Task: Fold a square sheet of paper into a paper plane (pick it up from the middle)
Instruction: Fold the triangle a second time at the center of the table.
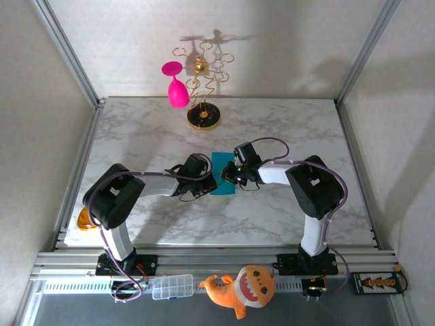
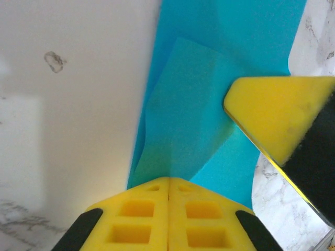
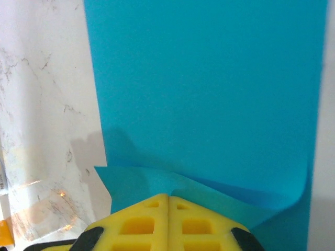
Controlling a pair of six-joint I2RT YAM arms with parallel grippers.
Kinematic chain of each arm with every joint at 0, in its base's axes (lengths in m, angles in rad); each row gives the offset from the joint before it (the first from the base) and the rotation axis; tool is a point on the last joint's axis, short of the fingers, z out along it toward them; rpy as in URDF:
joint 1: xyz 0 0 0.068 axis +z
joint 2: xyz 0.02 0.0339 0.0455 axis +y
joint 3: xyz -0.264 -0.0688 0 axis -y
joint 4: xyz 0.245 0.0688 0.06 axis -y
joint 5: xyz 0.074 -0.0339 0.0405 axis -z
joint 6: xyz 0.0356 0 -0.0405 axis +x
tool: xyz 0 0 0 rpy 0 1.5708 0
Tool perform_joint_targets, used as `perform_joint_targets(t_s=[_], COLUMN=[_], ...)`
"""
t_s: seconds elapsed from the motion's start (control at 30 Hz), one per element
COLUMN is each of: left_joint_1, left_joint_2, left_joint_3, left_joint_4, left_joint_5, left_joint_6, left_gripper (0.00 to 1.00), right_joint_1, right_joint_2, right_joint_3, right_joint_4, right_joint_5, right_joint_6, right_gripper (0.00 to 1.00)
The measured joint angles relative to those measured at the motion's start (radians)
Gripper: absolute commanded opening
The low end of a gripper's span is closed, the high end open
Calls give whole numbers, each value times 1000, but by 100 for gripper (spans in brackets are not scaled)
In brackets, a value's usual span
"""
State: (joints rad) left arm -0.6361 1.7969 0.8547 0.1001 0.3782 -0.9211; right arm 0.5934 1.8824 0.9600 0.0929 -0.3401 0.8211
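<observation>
Top external view: the square sheet of paper [image 1: 222, 170], turquoise-blue, is seen lying near the middle of the marbled surface [image 1: 285, 129], between the two arms. The left tool [image 1: 211, 182] is placed at the sheet's left edge and the right tool [image 1: 228, 175] at its right edge, so that part of the sheet is covered. Their fingers are too small here for their state to be told. Further back, a gold stand [image 1: 203, 117] is set on the surface, with a pink goblet [image 1: 178, 92] hung from it upside down. In front of the arm bases, an orange plush toy [image 1: 245, 288] and a clear plastic box [image 1: 172, 286] are laid on the frame.

Left wrist view: the yellow pads of the left tool [image 2: 168, 180] are pressed together. A raised, paler fold of the sheet [image 2: 209, 104] narrows down into the tips and appears to be pinched there. The right tool [image 2: 241, 104] is seen as a yellow wedge with its tip on the sheet's right part. The surface [image 2: 314, 36] is visible on both sides.

Right wrist view: the pads of the right tool [image 3: 168, 197] are closed together. The sheet [image 3: 209, 94] is spread flat ahead of them, and its near edge is curled up toward the tips. Whether it is clamped there cannot be told. The surface [image 3: 42, 104] is seen to the left.
</observation>
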Motion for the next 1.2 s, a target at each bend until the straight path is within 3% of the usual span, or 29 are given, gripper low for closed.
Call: perform_joint_targets(t_s=[0.53, 0.97, 1.2], left_joint_1=[0, 0, 0], left_joint_2=[0, 0, 0], left_joint_3=[0, -3, 2], left_joint_4=[-4, 2, -5], left_joint_5=[-2, -21, -21], left_joint_6=[8, 35, 61], left_gripper=[2, 1, 1], right_joint_1=[37, -131, -196], right_joint_2=[-23, -16, -90], right_joint_3=[-20, -56, -59], right_joint_4=[-11, 20, -21], right_joint_5=[-4, -114, 34], right_joint_6=[-65, -119, -126], right_gripper=[0, 0, 1])
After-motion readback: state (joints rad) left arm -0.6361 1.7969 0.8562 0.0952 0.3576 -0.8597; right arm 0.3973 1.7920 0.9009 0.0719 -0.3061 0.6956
